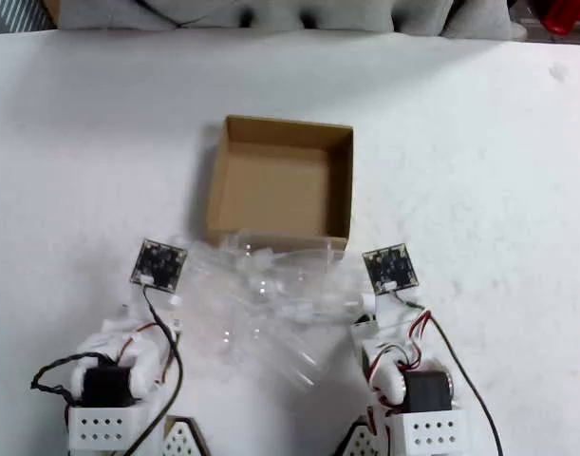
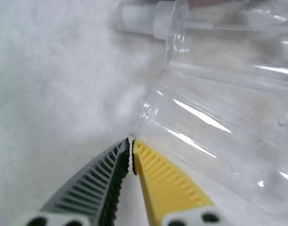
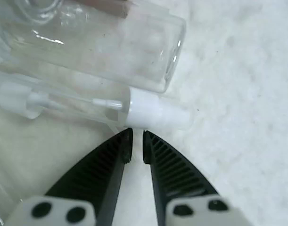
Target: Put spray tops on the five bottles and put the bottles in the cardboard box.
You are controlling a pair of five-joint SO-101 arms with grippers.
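Several clear bottles point(image 1: 261, 294) lie heaped on the white tabletop point(image 1: 498, 171) in the high view. They are just in front of the open cardboard box point(image 1: 280, 180), between the left arm point(image 1: 119, 380) and the right arm point(image 1: 408, 380). The heap is too tangled to count.

In the left wrist view, the left end effector point(image 2: 132, 149) is closed, its grey and yellow fingers pressed tip to tip with nothing between them. The tips sit right at the edge of a lying bottle point(image 2: 205, 132). Past that, a white spray top point(image 2: 134, 18) lies on its side.

In the right wrist view, the right end effector point(image 3: 135, 141) has its black fingers drawn almost together with only a thin gap, gripping nothing. Just beyond the tips lies a second spray top point(image 3: 155, 110), its thin tube running along the tabletop, and a broad bottle point(image 3: 101, 47) lies on the far side of it.
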